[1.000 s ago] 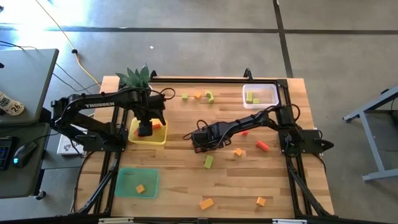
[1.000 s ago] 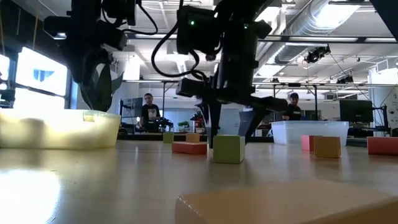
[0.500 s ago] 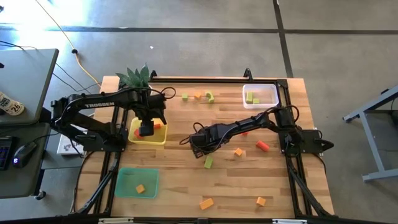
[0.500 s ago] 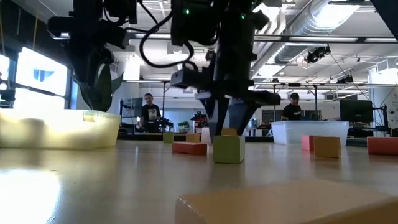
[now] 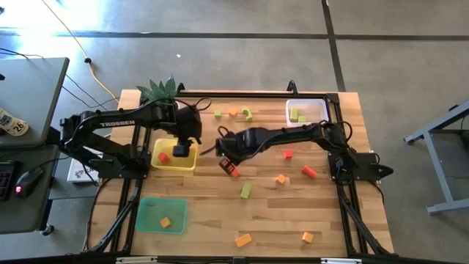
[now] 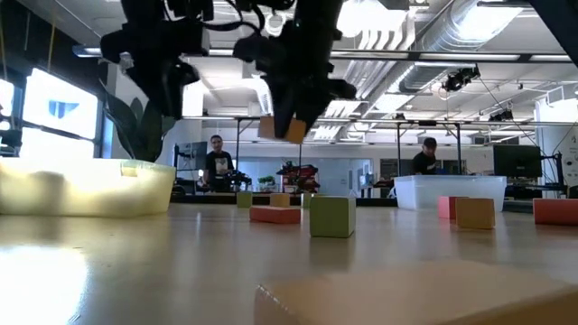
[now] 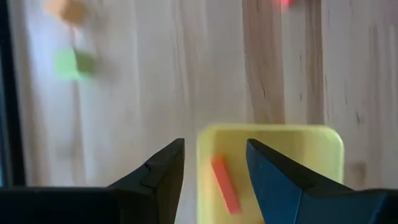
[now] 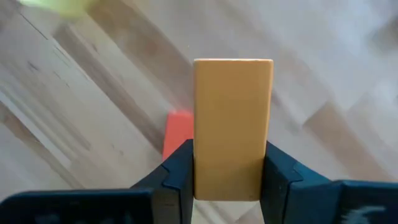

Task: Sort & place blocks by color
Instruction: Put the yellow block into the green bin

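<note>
Clamped between the fingers of the right gripper, an orange brick is held above the table, while the left gripper is kept part-open over the yellow tray.

My right gripper is now closed on an orange brick and carries it in the air; a second ago it was low at the table, near the green cube. The right arm has moved toward the yellow tray. A red brick that the arm hid before is now visible on the table. My left gripper has shifted a little over the tray.
</note>
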You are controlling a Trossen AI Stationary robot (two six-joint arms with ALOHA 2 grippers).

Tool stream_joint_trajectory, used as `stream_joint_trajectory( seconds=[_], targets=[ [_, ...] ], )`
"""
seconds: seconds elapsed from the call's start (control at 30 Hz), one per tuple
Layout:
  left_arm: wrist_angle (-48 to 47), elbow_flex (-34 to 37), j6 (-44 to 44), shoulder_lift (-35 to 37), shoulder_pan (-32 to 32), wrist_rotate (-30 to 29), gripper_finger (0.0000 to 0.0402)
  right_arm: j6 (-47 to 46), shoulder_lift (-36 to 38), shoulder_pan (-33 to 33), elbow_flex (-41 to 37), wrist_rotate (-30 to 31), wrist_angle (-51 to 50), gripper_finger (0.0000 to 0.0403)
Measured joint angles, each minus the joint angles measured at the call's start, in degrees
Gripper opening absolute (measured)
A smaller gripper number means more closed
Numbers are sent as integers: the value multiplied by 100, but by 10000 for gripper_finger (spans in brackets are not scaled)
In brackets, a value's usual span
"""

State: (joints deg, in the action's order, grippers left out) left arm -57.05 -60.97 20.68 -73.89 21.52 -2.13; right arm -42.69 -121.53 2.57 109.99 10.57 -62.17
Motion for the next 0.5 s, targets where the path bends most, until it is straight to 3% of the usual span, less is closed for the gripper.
stream_joint_trajectory(
  seconds=[0.23, 0.5],
  targets=[
    [799, 0, 405, 0, 2, 194, 159, 985, 4, -68, 1014, 22, -515, 100],
    [1486, 0, 403, 0, 4, 441, 159, 1467, 12, -66, 1893, 22, -1274, 100]
  ],
)
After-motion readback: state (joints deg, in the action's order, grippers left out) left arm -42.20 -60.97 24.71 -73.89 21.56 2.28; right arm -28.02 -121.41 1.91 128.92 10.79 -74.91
